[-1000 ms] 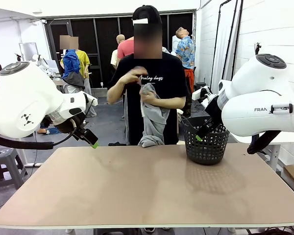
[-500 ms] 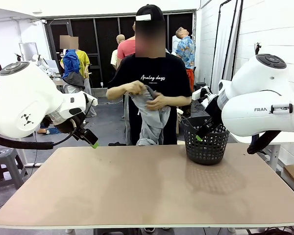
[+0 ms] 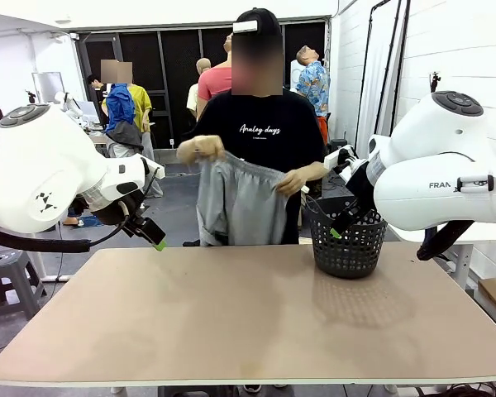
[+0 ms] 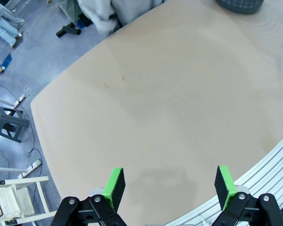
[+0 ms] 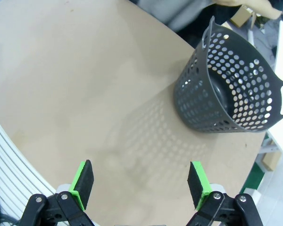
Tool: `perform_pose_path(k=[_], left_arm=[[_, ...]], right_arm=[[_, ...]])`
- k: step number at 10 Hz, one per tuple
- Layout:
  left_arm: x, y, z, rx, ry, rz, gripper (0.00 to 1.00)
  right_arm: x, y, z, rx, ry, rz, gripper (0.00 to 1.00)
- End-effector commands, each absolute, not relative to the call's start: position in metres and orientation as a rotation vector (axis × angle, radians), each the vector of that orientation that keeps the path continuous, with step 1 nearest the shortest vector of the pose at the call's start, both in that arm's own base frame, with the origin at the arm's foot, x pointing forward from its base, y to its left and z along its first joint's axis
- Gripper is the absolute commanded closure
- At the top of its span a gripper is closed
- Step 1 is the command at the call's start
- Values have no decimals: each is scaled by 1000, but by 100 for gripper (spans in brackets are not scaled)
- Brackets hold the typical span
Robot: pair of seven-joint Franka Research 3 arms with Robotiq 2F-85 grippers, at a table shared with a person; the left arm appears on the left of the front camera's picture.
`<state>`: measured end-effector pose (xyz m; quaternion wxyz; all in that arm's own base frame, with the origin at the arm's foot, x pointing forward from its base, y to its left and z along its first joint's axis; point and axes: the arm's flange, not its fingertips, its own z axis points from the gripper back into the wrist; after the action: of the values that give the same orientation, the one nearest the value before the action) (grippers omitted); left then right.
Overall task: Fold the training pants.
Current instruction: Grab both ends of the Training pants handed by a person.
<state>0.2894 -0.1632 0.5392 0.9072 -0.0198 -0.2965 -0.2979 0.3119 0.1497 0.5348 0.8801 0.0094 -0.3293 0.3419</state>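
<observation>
Training pants (image 3: 240, 203) off worktop (image 3: 248, 322), held up just beyond far edge, near its middle. Person's hands (image 3: 197, 149) pinch waistband ends, likely spreading it flat for laydown. Long axis vertical: waistband up, legs hanging down. Left claw (image 4: 170, 184) and right claw (image 5: 140, 184) both open, empty, raised clear of worktop.

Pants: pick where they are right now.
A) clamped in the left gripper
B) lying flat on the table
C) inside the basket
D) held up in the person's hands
D: the person's hands hold the pants up by the waistband, spread out in the air beyond the far edge of the table.
</observation>
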Motion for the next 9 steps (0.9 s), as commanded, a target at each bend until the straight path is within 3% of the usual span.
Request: perform_pose_path(k=[1,9], left_arm=[[291,-163,537,-41,-616,-627,0],[291,-163,537,-41,-616,-627,0]], right_arm=[[313,150,535,17,-694,707,0],[313,150,535,17,-694,707,0]])
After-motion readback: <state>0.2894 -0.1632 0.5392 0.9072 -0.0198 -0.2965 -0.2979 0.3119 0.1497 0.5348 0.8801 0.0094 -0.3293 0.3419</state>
